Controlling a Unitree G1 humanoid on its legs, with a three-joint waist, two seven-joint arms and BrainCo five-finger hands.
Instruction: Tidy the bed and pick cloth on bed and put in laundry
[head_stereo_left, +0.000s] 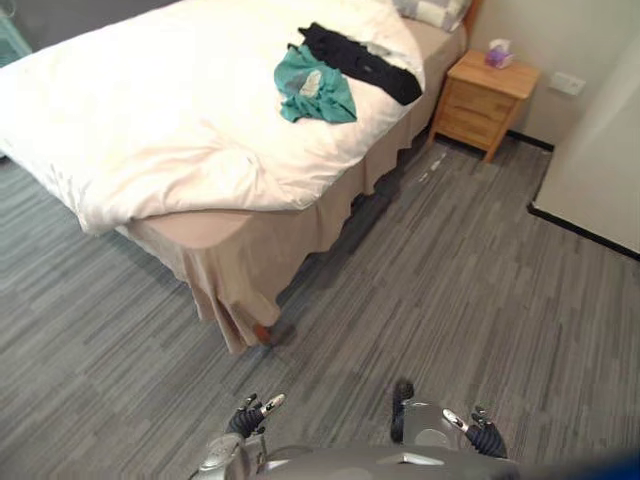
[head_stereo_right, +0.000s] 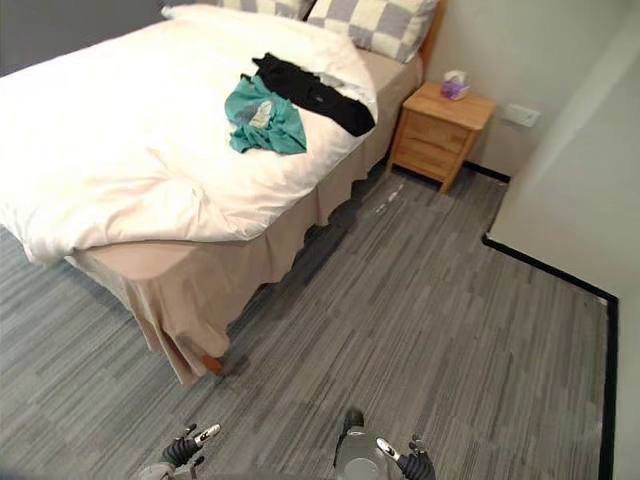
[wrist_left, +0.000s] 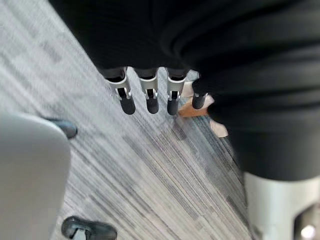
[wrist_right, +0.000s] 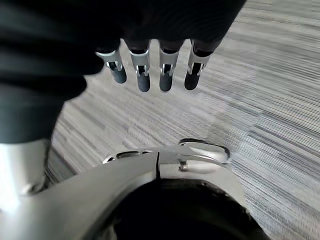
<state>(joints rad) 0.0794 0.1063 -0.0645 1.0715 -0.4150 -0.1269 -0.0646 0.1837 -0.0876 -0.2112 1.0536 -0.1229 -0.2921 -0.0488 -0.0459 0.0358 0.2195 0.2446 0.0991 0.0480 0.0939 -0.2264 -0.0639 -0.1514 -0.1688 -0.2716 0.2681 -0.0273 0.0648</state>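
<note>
A bed (head_stereo_left: 150, 140) with a rumpled white duvet stands ahead to my left. On it, toward the head end, lies a crumpled teal cloth (head_stereo_left: 315, 88), and a black garment (head_stereo_left: 362, 62) stretches beside it. My left hand (head_stereo_left: 252, 414) hangs low near my body, far from the bed, its fingers (wrist_left: 150, 97) relaxed and holding nothing. My right hand (head_stereo_left: 472, 428) hangs low on the other side, its fingers (wrist_right: 150, 75) straight and empty over the floor.
A wooden nightstand (head_stereo_left: 485, 100) with a purple tissue box (head_stereo_left: 498, 54) stands by the bed's head against the wall. Checked pillows (head_stereo_right: 375, 22) lie at the headboard. A beige bed skirt (head_stereo_left: 260, 260) hangs to grey striped flooring (head_stereo_left: 430, 290). A white wall (head_stereo_left: 600, 170) rises on the right.
</note>
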